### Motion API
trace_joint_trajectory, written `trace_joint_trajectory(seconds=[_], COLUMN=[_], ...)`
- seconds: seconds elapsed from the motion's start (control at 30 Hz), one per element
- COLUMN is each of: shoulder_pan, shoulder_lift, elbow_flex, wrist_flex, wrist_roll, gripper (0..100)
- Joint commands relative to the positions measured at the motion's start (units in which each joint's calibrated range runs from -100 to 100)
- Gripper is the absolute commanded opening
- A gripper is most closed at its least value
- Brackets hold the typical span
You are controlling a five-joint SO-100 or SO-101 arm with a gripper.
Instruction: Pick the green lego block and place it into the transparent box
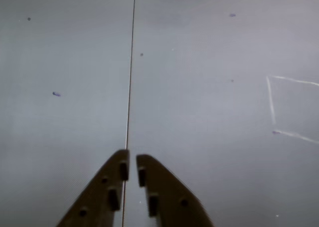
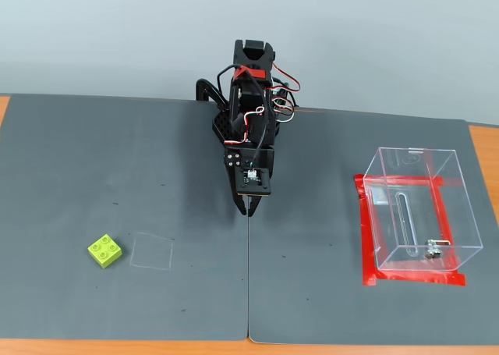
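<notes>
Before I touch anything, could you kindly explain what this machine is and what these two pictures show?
It is a small robot arm on a dark grey mat. The fixed view looks at the table from the front. The wrist view comes from a camera on the arm, looking down past its gripper, whose jaws are nearly closed and hold nothing. In the fixed view a green block lies at the left, beside a chalk square. At the right a clear box stands in a red tape frame. The thin line in both views is a seam in the mat.
</notes>
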Motion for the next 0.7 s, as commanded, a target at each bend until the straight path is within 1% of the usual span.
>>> trace_joint_trajectory(seconds=[0.0, 0.67], shoulder_pan=[0.31, 0.46], shoulder_lift=[-0.43, -0.43], elbow_flex=[-0.27, -0.27], wrist_flex=[-0.22, -0.22], wrist_roll=[-0.12, -0.32], gripper=[2, 2])
